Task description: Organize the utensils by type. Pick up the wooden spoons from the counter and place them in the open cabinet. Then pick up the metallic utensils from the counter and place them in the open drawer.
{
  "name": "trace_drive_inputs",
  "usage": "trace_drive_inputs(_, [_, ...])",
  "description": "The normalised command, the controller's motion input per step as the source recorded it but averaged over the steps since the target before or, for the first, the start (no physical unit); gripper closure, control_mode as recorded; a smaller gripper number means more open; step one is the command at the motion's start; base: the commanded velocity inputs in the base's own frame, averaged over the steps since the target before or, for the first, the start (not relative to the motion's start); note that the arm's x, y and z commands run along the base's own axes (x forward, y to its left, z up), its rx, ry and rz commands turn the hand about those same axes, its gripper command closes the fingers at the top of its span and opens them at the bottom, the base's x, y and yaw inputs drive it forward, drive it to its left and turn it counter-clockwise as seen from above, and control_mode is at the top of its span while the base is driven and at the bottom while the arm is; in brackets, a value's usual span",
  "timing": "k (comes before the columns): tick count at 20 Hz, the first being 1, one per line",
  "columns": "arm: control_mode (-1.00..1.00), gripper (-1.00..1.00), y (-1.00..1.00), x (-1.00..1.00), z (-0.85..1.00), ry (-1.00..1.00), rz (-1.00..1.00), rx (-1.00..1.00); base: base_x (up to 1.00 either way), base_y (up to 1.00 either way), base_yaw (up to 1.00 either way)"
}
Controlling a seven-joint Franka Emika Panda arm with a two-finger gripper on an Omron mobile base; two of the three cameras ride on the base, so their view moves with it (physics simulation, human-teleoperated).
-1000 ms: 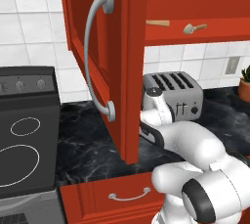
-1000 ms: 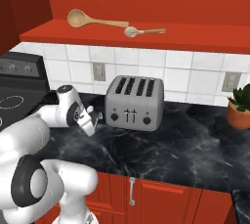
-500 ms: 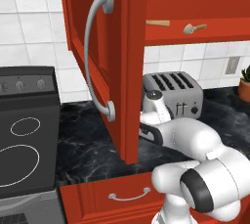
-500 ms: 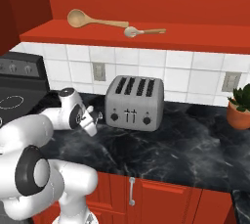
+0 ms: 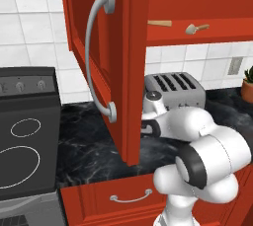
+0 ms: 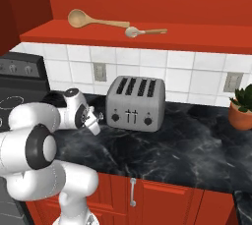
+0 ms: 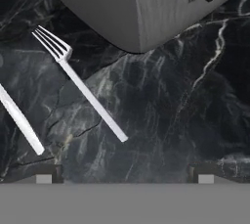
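A silvery fork [image 7: 80, 88] lies flat on the black marble counter [image 7: 185, 110], tines toward the toaster. A second thin metallic utensil [image 7: 20, 120] lies to its left, cut off by the frame edge. My gripper [image 7: 124, 174] hovers open above the counter, nothing between its fingertips [image 7: 44, 177], with the fork just ahead and to the left. In the right base view the gripper [image 6: 96, 121] hangs low, left of the toaster. Two wooden spoons, a large one [image 6: 81, 19] and a small one [image 6: 134, 32], rest on the open cabinet's shelf [image 6: 197, 40]. The drawer front [image 5: 126, 198] shows below the counter edge.
A silver four-slot toaster [image 6: 136, 102] stands at the back of the counter. The open cabinet door [image 5: 118, 67] with its curved grey handle hangs over the counter beside my arm. A black stove [image 5: 24, 136] is on the left and a potted plant [image 6: 241, 107] at far right.
The arm's elbow has clearly risen and the hand has edged a little toward the toaster. The jaws stayed open.
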Motion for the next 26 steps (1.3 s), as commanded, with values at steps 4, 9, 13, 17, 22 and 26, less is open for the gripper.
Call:
trace_drive_inputs(4, [-1.0,-1.0,0.01,0.25,-0.12,0.07,0.0,0.0,0.0,0.0,0.0])
trace_drive_inputs(9, [-1.0,-1.0,0.0,0.17,-0.17,0.06,0.0,0.0,0.0,0.0,0.0])
trace_drive_inputs(13, [-1.0,-1.0,0.0,0.14,-0.13,0.07,0.0,0.0,0.0,0.0,0.0])
trace_drive_inputs(17, [-1.0,-1.0,0.0,0.05,-0.12,0.03,-0.01,0.0,0.0,0.0,0.0])
trace_drive_inputs(22, [-1.0,-1.0,0.0,0.02,-0.17,0.0,-0.05,0.0,0.0,0.0,0.0])
trace_drive_inputs(26, [-1.0,-1.0,-0.02,0.1,-0.06,0.0,-0.05,0.0,0.0,0.0,0.0])
